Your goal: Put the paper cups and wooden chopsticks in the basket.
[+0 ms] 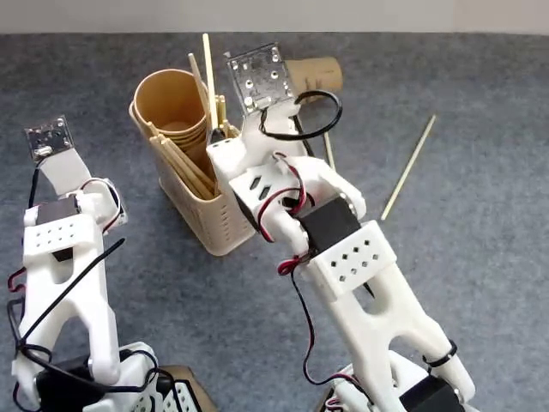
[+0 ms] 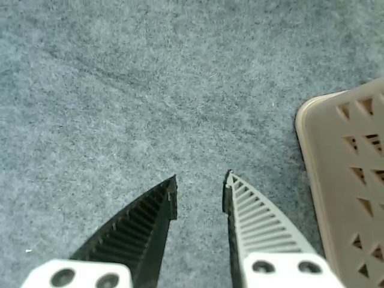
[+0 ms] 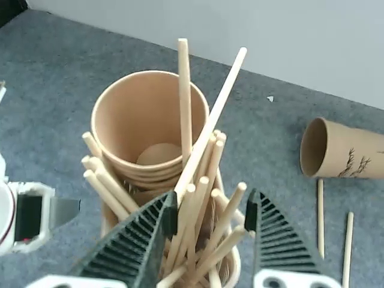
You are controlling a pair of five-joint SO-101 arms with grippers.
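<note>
Hovering over the beige slotted plastic basket (image 1: 214, 225), the right gripper (image 3: 210, 207) straddles the upright pale wooden chopsticks (image 3: 198, 157) with its jaws parted and clamps nothing. This placement is judged suited to depositing. Nested brown paper cups (image 3: 150, 114) stand alongside in the basket. The left gripper (image 2: 201, 179) is spread and empty over the grey carpet (image 2: 120, 90). Outstanding: 1 toppled paper cup (image 3: 342, 156) and loose chopsticks (image 3: 320, 216).

Basket (image 1: 212, 225) mouth thick with chopsticks (image 3: 201, 192)

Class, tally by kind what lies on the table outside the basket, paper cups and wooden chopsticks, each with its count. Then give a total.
Paper cups: 1
Wooden chopsticks: 3
Total: 4
</note>
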